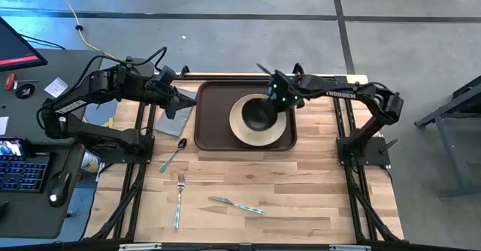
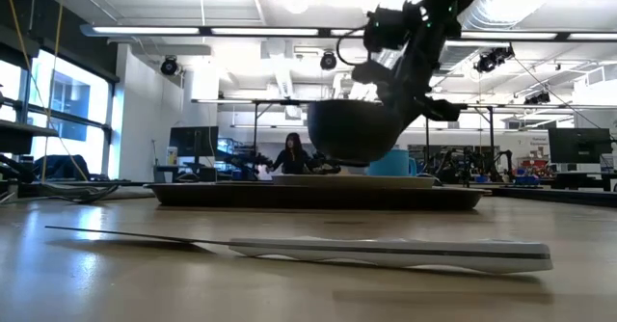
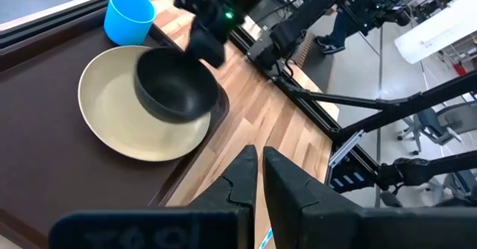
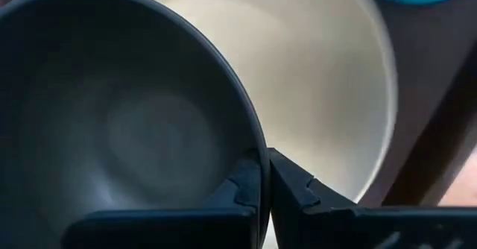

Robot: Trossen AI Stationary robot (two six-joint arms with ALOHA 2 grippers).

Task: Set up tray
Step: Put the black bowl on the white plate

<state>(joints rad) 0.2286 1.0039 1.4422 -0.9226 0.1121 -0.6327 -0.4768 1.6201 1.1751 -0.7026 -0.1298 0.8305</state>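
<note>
The large dark brown rectangular plastic tray (image 1: 207, 116) lies at the upper centre of the high view, carrying a round beige plate (image 1: 259, 131). The right gripper (image 1: 272, 95) pinches the rim of a dark round bowl (image 1: 259, 113), held over the plate and, in the low view, clear of it. The left gripper (image 1: 174, 95), fingers slightly apart, hovers just left of the tray above a grey napkin (image 1: 170, 119). A spoon (image 1: 173, 155), fork (image 1: 179, 200) and knife (image 1: 237, 204) lie lower on the wooden table (image 1: 301, 191).

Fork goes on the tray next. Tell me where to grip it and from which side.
Grip the fork at mid-handle from straight above, fingers across its narrow width. It lies flat on the wood, tines toward the tray, clear of the spoon and knife. The left hand is nearer.
</note>
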